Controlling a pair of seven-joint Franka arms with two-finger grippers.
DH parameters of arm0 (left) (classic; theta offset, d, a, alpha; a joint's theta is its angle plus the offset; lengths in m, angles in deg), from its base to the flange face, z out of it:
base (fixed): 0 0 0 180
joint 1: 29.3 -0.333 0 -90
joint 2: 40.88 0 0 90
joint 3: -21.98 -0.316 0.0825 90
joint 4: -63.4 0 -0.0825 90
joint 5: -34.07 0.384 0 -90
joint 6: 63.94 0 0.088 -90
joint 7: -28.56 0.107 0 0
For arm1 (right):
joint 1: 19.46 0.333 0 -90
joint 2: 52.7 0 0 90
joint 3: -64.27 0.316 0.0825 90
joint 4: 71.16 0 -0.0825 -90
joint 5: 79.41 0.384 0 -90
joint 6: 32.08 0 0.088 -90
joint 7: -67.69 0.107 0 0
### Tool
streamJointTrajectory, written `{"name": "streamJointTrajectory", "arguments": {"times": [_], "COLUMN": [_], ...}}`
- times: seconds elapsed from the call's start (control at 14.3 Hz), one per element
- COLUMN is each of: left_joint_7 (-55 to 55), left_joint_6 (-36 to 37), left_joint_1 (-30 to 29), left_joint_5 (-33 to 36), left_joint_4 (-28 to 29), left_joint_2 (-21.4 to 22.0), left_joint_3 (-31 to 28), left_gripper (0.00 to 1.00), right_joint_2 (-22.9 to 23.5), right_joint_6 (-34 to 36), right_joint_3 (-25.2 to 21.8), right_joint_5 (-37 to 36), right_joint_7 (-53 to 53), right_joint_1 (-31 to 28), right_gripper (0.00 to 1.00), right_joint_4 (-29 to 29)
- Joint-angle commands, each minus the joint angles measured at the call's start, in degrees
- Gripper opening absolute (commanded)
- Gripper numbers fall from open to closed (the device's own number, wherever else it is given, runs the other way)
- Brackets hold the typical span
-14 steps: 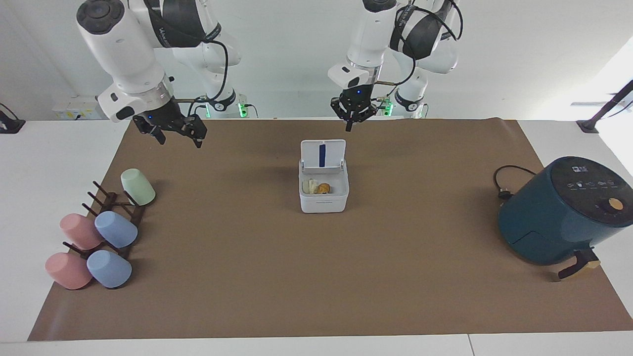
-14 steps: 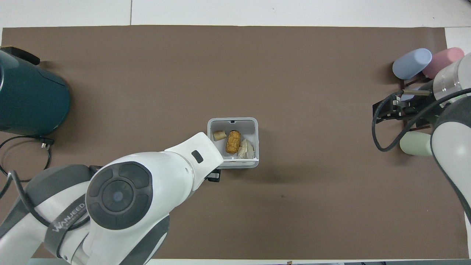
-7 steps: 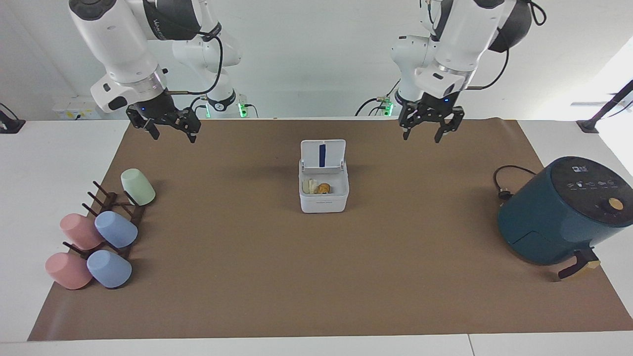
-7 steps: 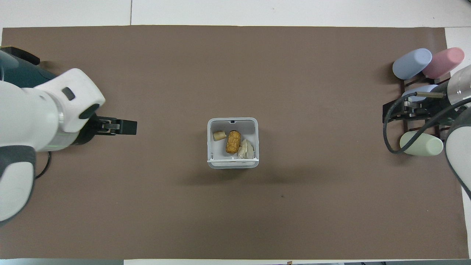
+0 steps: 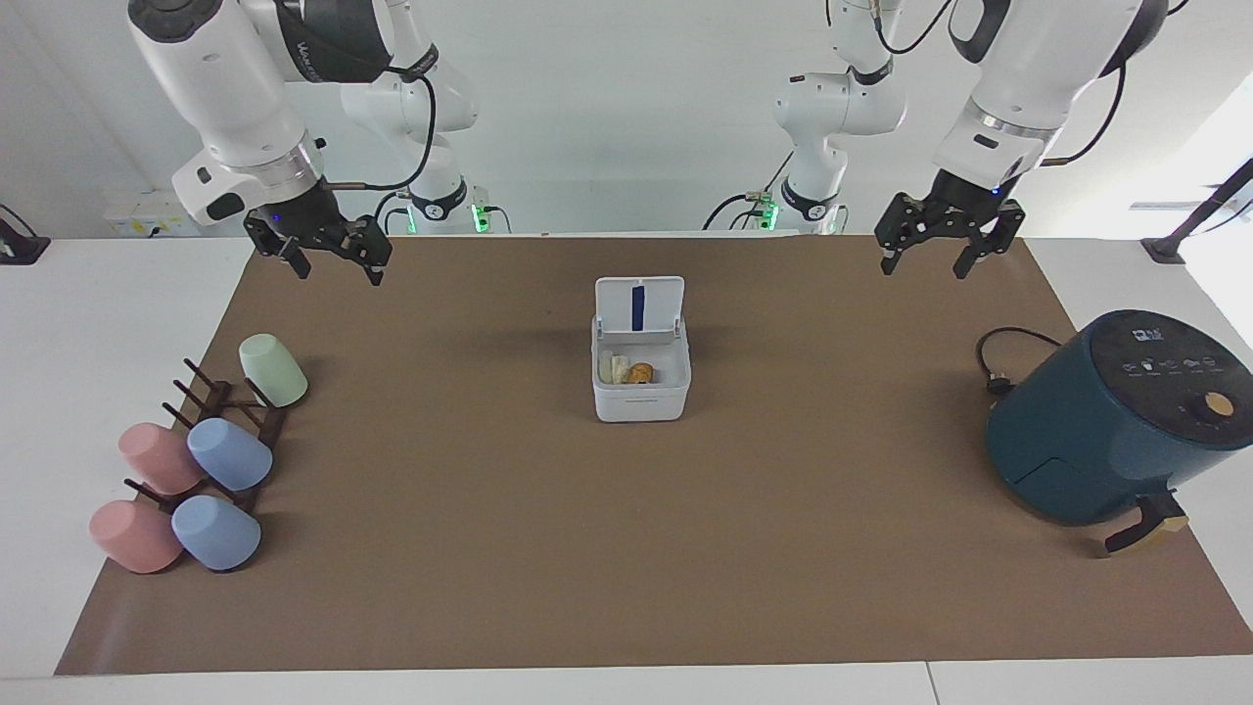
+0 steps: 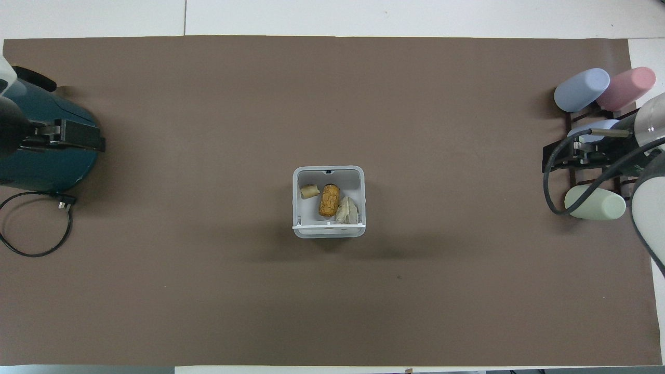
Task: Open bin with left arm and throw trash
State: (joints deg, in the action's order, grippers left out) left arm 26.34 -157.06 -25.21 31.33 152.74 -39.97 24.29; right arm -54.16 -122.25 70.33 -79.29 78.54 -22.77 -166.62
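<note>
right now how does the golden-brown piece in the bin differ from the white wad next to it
The golden-brown piece is an elongated, rough-surfaced oval; the white wad is crumpled and irregular. The golden-brown piece lies in the middle of the bin; the white wad sits beside it, toward the right arm's end and near the open lid. Both rest on the bin's floor, uncovered, with neither gripper near.

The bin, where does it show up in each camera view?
Facing view: the bin stands mid-mat, lid up toward the robots.
Overhead view: the bin sits at centre, scraps visible inside.
Shared landmark: the teal air fryer, at the left arm's end.
</note>
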Motion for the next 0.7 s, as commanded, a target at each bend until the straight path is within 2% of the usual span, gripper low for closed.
{"name": "streamJointTrajectory", "arguments": {"times": [0.0,0.63], "left_joint_7": [0.55,0.73], "left_joint_6": [2.33,3.21], "left_joint_1": [-1.1,-1.71], "left_joint_5": [-0.34,-0.26], "left_joint_4": [-0.23,2.77], "left_joint_2": [0.31,2.17], "left_joint_3": [0.77,0.59], "left_gripper": [1.0,1.0], "right_joint_2": [-1.09,-1.09], "right_joint_6": [-0.8,-0.62], "right_joint_3": [-0.09,0.0], "right_joint_5": [-0.65,-0.82], "right_joint_7": [-1.26,-1.18], "right_joint_1": [-0.03,-0.03], "right_gripper": [1.0,1.0], "right_joint_4": [-1.39,-1.39]}}
